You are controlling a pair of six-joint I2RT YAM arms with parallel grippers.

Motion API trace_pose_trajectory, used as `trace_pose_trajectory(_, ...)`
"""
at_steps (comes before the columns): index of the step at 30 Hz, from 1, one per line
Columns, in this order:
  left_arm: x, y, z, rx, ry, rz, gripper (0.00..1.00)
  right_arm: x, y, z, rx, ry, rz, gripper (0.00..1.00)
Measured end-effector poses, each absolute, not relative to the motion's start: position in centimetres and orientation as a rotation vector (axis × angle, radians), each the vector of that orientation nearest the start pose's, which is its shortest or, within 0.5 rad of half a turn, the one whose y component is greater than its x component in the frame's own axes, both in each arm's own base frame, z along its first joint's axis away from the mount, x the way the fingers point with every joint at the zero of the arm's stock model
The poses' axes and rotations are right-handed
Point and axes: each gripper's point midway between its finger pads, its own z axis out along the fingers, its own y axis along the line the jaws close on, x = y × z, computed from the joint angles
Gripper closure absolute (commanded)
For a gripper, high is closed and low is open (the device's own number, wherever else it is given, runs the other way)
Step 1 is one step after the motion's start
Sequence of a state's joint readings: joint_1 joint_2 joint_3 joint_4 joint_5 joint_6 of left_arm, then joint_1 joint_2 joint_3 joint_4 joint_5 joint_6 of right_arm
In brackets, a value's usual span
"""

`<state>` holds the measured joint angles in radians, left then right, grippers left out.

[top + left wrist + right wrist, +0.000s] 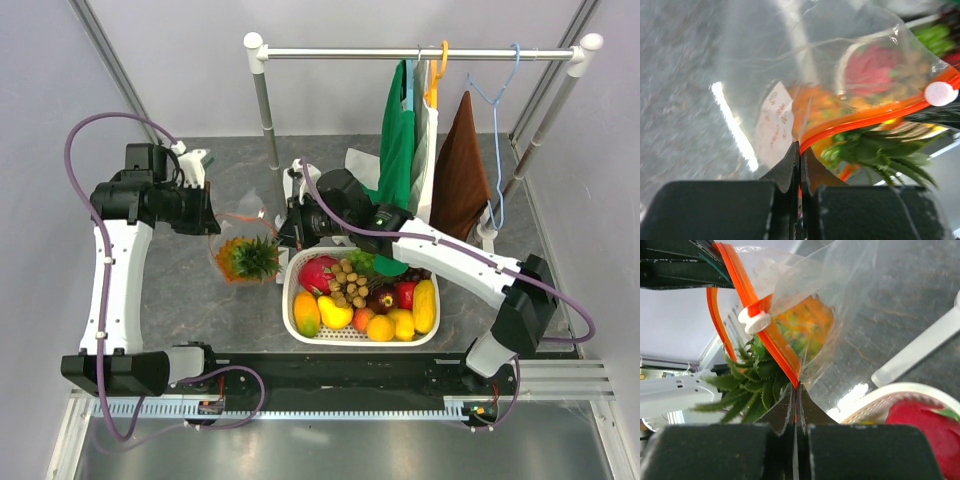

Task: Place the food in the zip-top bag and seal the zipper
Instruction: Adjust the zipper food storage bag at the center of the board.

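Pineapple (pixel 247 258) in zip-top bag (pixel 765 60), left hand (pixel 799 152) and right hand (pixel 795 395) pinching zipper (pixel 865 116)

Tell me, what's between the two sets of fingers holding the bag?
The orange-red zipper with its white slider, and the pineapple's green crown poking out. Both wrist views show it.

My dark grey, stone-patterned table (pixel 190 310) carries a white slotted plastic basket (pixel 345 336) heaped with toy fruit, near the middle. Behind it stands a silver tube rack with white joints (pixel 266 110). Just left of the basket is an orange toy pineapple with green crown (pixel 250 258); resting or hanging, I cannot tell.
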<state>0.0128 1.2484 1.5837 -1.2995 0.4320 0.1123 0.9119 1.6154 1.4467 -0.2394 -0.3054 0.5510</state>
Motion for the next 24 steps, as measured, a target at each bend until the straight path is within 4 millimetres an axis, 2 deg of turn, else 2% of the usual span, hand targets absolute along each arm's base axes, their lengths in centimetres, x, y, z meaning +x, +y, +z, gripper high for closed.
trace_pose_trajectory(4, 24.7, -5.3, 26.2, 0.299, 2.562, -0.408, 0.98, 23.3, 43.1, 25.6, -0.595, 2.163, 1.218, 1.00)
trace_pose_trajectory(9, 25.1, -5.8, 25.1, 0.363, 2.606, -0.409, 0.98, 22.7, 44.0, 24.5, -0.574, 2.231, 1.275, 1.00)
trace_pose_trajectory(12, 25.6, -5.9, 24.9, 0.402, 2.605, -0.413, 0.98, 23.1, 44.6, 25.2, -0.543, 2.240, 1.311, 1.00)
trace_pose_trajectory(16, 25.3, -6.0, 24.5, 0.428, 2.622, -0.432, 0.98, 23.3, 44.7, 26.0, -0.544, 2.215, 1.335, 1.00)
trace_pose_trajectory(18, 25.8, -6.3, 25.2, 0.451, 2.606, -0.450, 0.98, 23.2, 44.6, 26.0, -0.537, 2.232, 1.352, 1.00)
trace_pose_trajectory(19, 26.5, -6.4, 26.2, 0.461, 2.582, -0.452, 0.98, 23.3, 44.6, 26.4, -0.529, 2.234, 1.364, 1.00)
trace_pose_trajectory(21, 28.6, -6.6, 29.3, 0.477, 2.479, -0.421, 0.98, 24.0, 44.7, 28.1, -0.510, 2.201, 1.394, 1.00)
trace_pose_trajectory(24, 29.9, -6.5, 32.5, 0.492, 2.357, -0.353, 0.98, 24.9, 44.9, 31.6, -0.488, 2.098, 1.438, 1.00)
